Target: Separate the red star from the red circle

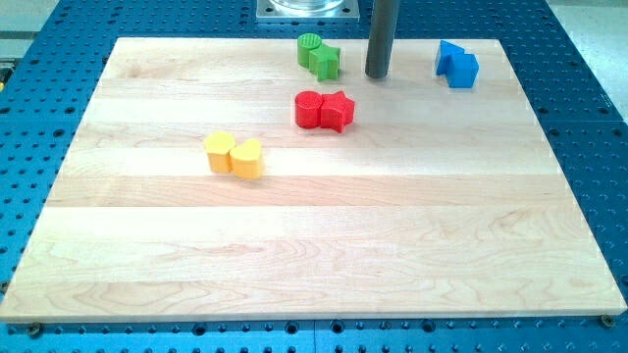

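The red circle (309,109) and the red star (338,111) sit touching each other on the wooden board (314,235), circle on the view's left, star on the view's right, a little above the board's middle. My tip (378,75) stands above and to the right of the red star, apart from it, with a clear gap between them. The rod rises straight up out of the view's top.
Two green blocks, a circle (310,47) and a star-like one (326,62), touch near the top edge, left of my tip. Two blue blocks (456,64) sit at the top right. Two yellow blocks (235,155) touch at the left.
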Robot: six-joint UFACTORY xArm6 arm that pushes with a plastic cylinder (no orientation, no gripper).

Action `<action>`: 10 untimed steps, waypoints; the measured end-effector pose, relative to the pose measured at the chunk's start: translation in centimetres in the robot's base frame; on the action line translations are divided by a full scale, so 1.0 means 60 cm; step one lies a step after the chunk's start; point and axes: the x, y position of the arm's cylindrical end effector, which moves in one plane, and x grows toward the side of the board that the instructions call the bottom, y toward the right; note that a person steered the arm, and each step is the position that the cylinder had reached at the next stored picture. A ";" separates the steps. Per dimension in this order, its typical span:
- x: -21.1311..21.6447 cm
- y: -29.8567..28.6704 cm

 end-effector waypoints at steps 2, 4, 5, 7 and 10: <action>-0.070 0.000; -0.077 -0.011; -0.068 -0.034; 0.117 -0.084; 0.437 -0.152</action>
